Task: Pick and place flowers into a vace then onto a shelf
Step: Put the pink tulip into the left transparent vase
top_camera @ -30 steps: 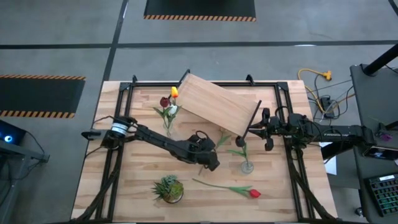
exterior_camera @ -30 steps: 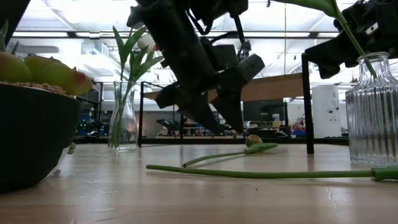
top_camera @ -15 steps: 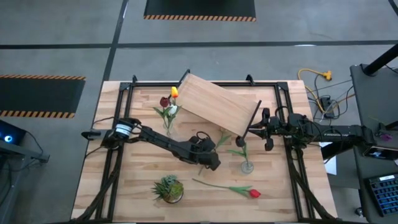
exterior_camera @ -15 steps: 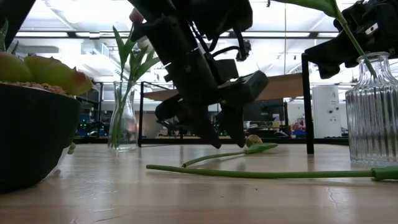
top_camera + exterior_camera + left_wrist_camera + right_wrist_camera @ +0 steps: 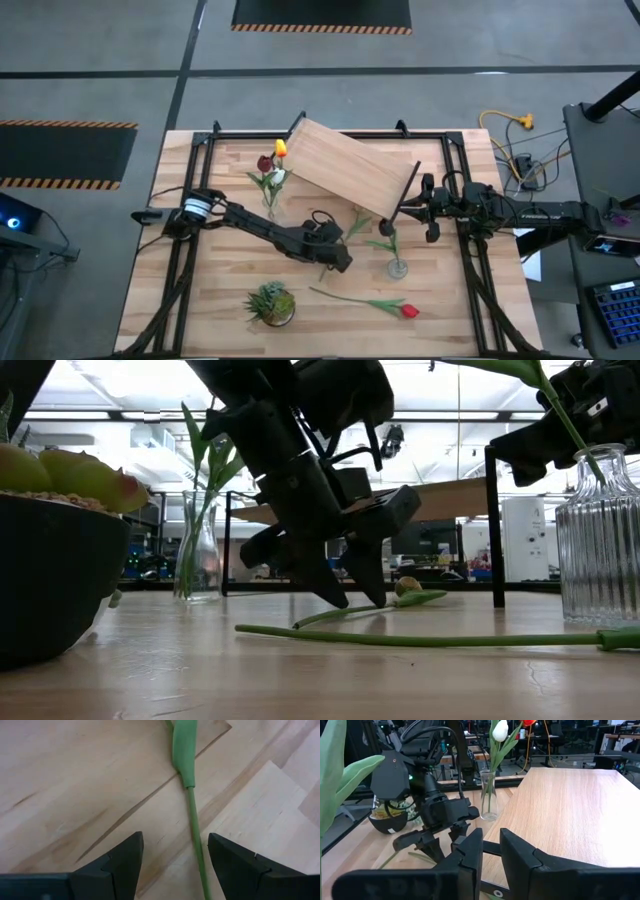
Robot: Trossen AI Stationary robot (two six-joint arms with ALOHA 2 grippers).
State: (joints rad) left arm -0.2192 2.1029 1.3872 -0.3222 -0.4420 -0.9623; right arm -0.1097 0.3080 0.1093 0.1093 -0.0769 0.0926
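My left gripper (image 5: 338,262) (image 5: 355,600) is open and low over the table. Its fingers stand on either side of the thin green stem (image 5: 191,815) of a tulip (image 5: 407,587) lying flat, without touching it. A red tulip (image 5: 408,311) lies nearer the near edge. A glass vase (image 5: 270,200) holds red, yellow and white tulips. A second ribbed vase (image 5: 398,267) (image 5: 600,540) holds one leafy stem. My right gripper (image 5: 400,213) (image 5: 491,852) hovers by the wooden shelf (image 5: 350,165), fingers nearly together.
A potted green plant (image 5: 272,303) (image 5: 50,540) stands near the near edge, left of the red tulip. The shelf sits askew on black legs at the far middle. Black frame rails run along both table sides. Bare wood lies between the plant and my left arm.
My left gripper has come down toward the table and now straddles the lying tulip's stem, staying open. The stem has not moved.
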